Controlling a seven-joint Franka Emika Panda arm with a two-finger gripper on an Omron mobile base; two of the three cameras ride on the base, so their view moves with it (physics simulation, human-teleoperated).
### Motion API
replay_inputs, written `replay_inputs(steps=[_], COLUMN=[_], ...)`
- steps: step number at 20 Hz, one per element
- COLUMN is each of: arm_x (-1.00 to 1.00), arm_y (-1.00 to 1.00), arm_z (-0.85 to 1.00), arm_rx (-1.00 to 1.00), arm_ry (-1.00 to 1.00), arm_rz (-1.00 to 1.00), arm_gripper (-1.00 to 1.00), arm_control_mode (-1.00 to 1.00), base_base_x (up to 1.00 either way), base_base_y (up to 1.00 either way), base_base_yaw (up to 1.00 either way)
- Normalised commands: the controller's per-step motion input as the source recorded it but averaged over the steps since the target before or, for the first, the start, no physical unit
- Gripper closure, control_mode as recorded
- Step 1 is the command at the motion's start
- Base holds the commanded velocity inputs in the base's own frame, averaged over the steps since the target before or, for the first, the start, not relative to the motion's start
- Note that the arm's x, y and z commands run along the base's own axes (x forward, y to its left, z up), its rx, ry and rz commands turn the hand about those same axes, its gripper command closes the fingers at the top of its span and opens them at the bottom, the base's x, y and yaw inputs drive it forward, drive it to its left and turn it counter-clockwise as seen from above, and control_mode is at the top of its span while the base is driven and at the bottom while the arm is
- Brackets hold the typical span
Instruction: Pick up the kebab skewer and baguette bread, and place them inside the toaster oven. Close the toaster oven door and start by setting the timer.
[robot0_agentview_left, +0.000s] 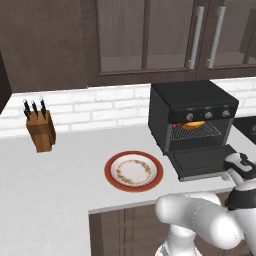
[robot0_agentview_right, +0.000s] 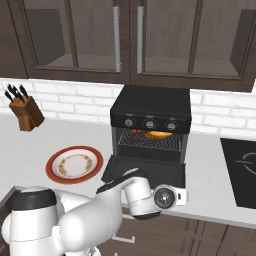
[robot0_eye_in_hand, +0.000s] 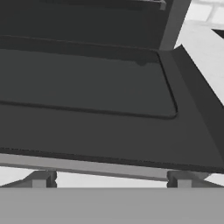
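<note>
The black toaster oven (robot0_agentview_left: 192, 107) (robot0_agentview_right: 150, 107) stands at the back of the counter with its door (robot0_agentview_left: 200, 161) (robot0_agentview_right: 145, 172) (robot0_eye_in_hand: 87, 87) dropped flat. The golden baguette bread (robot0_agentview_left: 194, 125) (robot0_agentview_right: 159, 134) lies on the wire rack inside. A small dark red-brown piece at the rack's left looks like the kebab skewer (robot0_agentview_left: 176, 127) (robot0_agentview_right: 136, 132). My gripper (robot0_agentview_left: 239, 162) (robot0_agentview_right: 175, 196) sits low at the door's front edge, open and holding nothing. In the hand view the door's grey bar handle (robot0_eye_in_hand: 109, 166) runs just ahead of the hand.
An empty red-rimmed plate (robot0_agentview_left: 111, 172) (robot0_agentview_right: 52, 167) lies on the white counter left of the oven. A wooden knife block (robot0_agentview_left: 40, 131) (robot0_agentview_right: 25, 114) stands by the back wall. A black cooktop (robot0_agentview_right: 240, 170) lies to the oven's right. Wall cabinets hang above.
</note>
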Motion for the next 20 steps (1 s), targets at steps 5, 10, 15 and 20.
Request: replay_inputs(steps=[5,10,15,20], arm_x=[-0.13,-0.11,0.00,0.06], arm_y=[-0.05,-0.05,-0.02,-0.02], arm_z=[-0.09,-0.15,-0.24,-0.14], arm_rx=[0.03,0.05,0.04,0.03], arm_ry=[0.00,-0.01,-0.06,-0.05], arm_rz=[0.00,0.00,0.00,0.00], arm_gripper=[-1.00,-1.00,-1.00,-1.00], arm_control_mode=[-1.00,-1.00,-1.00,-1.00], base_base_x=[0.00,0.00,0.00,0.00], base_base_y=[0.00,0.00,0.00,0.00], base_base_yaw=[0.00,0.00,0.00,0.00])
